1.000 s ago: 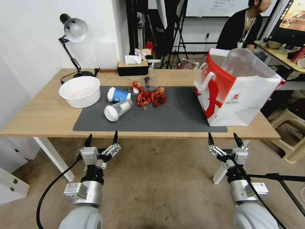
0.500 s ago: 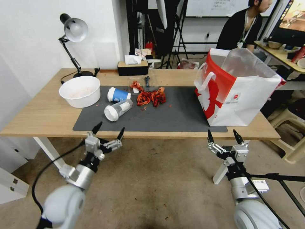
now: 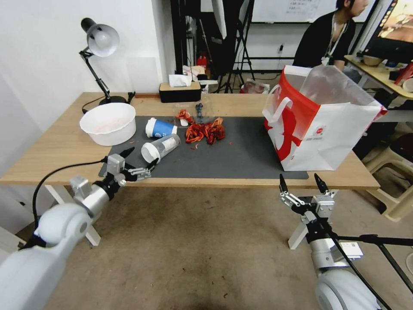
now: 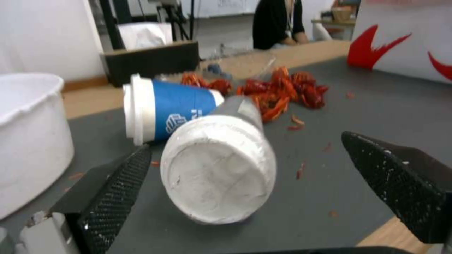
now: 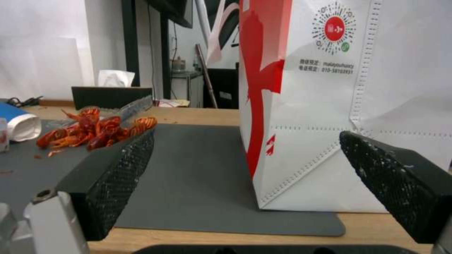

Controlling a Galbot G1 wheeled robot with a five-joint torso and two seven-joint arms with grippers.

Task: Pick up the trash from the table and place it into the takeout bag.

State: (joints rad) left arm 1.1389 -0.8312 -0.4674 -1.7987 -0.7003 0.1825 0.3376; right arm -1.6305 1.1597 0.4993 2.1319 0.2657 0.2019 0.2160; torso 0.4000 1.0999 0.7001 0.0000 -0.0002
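Across the table (image 3: 64, 150), the left gripper (image 3: 138, 161), fingers spread, is nearing the clear white-lidded cup (image 3: 160, 148) lying at its 1 o'clock; it should straddle the barrel squarely, while the right gripper (image 3: 300, 184) is idling apart

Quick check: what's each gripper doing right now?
Left gripper: open, empty, at the table's near edge, facing the clear white-lidded cup.
Right gripper: open, empty, above the table edge before the takeout bag.
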